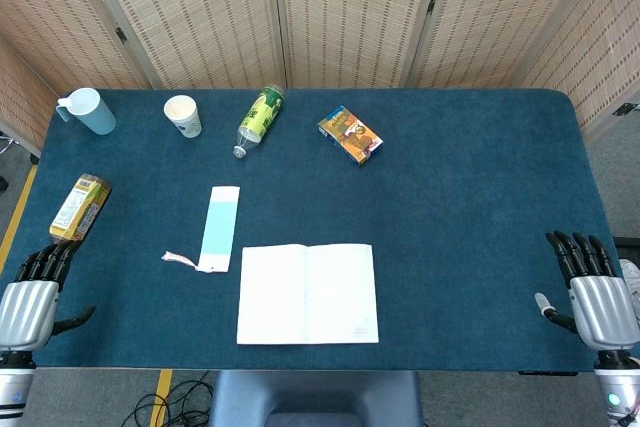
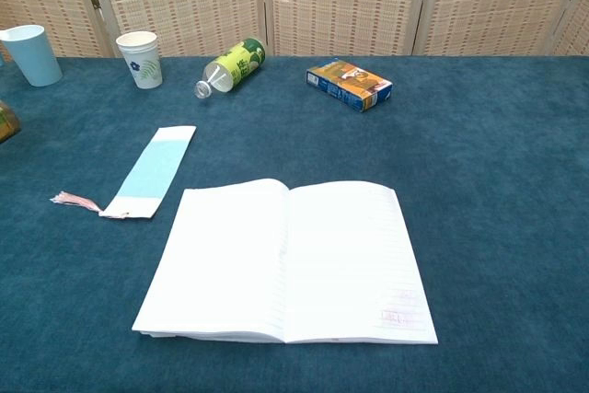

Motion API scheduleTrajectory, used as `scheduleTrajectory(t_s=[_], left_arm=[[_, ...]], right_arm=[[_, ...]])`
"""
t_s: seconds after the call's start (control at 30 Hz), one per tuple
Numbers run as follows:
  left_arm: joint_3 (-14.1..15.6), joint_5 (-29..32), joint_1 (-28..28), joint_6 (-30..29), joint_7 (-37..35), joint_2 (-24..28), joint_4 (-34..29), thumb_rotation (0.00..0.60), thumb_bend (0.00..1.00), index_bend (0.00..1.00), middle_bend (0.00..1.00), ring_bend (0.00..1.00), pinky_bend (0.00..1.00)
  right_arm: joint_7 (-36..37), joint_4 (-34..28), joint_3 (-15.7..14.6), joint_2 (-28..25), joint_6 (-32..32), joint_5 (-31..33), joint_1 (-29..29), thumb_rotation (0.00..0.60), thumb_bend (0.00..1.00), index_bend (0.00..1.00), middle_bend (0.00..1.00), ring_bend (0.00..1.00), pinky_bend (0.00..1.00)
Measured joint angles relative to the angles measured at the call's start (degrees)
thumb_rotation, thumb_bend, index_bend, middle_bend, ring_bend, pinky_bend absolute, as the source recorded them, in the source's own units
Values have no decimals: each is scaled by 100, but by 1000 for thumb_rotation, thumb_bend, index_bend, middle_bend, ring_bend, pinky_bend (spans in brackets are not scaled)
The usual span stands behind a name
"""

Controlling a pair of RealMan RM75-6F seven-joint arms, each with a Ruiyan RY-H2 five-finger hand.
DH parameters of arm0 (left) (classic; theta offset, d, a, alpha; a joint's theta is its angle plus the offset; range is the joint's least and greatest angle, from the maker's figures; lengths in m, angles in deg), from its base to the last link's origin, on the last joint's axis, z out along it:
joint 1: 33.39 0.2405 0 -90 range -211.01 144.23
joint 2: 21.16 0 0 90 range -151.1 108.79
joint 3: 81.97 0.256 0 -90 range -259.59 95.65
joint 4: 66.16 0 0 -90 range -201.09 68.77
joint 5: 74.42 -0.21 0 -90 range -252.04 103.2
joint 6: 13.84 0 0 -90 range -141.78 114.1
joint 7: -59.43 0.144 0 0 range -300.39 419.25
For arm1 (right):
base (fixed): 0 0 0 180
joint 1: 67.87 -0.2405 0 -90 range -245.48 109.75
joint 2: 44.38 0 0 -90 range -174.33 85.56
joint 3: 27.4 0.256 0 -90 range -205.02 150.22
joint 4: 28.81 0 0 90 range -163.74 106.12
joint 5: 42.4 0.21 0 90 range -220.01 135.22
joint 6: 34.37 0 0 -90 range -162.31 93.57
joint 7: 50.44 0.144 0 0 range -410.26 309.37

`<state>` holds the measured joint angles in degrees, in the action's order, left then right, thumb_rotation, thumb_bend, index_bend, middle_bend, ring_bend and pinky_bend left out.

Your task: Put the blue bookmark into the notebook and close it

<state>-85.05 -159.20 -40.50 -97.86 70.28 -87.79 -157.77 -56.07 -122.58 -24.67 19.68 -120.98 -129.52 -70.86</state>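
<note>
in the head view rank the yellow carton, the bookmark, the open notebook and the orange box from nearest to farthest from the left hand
From the left hand:
1. yellow carton, just beyond its fingers
2. bookmark, left of the notebook
3. notebook, front centre
4. orange box, far side

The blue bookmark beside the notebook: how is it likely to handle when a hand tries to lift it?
The blue bookmark lies flat on the cloth-covered table, a thin strip, so it probably bends easily and gives fingers little edge to catch. It looks very light and may slide rather than lift. Its tassel trails loose and would likely dangle.
</note>
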Motion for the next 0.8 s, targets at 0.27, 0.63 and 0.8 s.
scheduleTrajectory(t_s=[0.27,0.63,0.8], left_arm=[[48,-103,-2,-21,-15,10,-61,600,172,70,129,118,170],[62,-501,-83,-142,-423,23,19,600,229,180,129,119,170],[28,-785,-337,-34,-536,98,27,600,278,199,130,120,170]], right_arm=[[47,31,-24,-5,-26,-46,27,600,209,0,98,47,61],[105,58,-46,-29,-189,-152,113,600,212,0,98,47,61],[75,29,-39,-58,-174,-240,69,600,216,0,98,47,61]])
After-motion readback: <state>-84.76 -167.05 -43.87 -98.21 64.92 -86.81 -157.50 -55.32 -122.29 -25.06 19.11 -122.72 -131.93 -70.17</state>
